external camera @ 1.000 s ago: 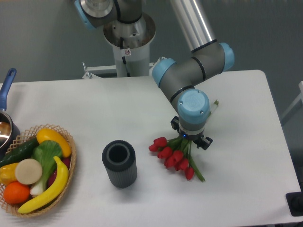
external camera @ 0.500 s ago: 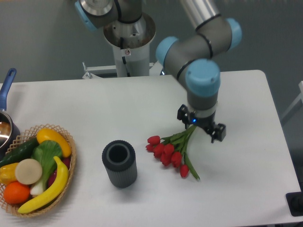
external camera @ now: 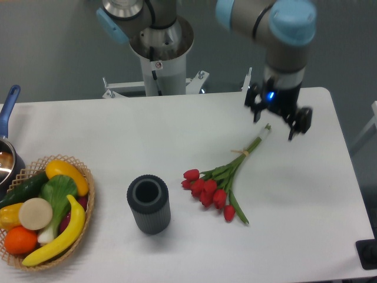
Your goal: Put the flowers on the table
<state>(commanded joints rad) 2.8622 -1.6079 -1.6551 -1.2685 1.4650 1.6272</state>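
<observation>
The flowers (external camera: pixel 219 183), a tied bunch of red tulip buds on long green stems, lie flat on the white table (external camera: pixel 177 130), buds toward the lower left and stem ends toward the upper right. My gripper (external camera: pixel 275 122) hangs above the stem ends, raised clear of the bunch. Its two dark fingers (external camera: pixel 255 112) stand apart, open, with nothing between them.
A dark ribbed cylindrical vase (external camera: pixel 148 204) stands upright left of the buds. A wicker basket (external camera: pixel 82 203) of toy fruit and vegetables sits at the left edge. A blue-handled pot (external camera: pixel 7 147) is at the far left. The robot base (external camera: pixel 159 53) is behind the table.
My gripper has let go of the stems and risen up and to the right, away from the bunch. The flowers have stayed lying on the table.
</observation>
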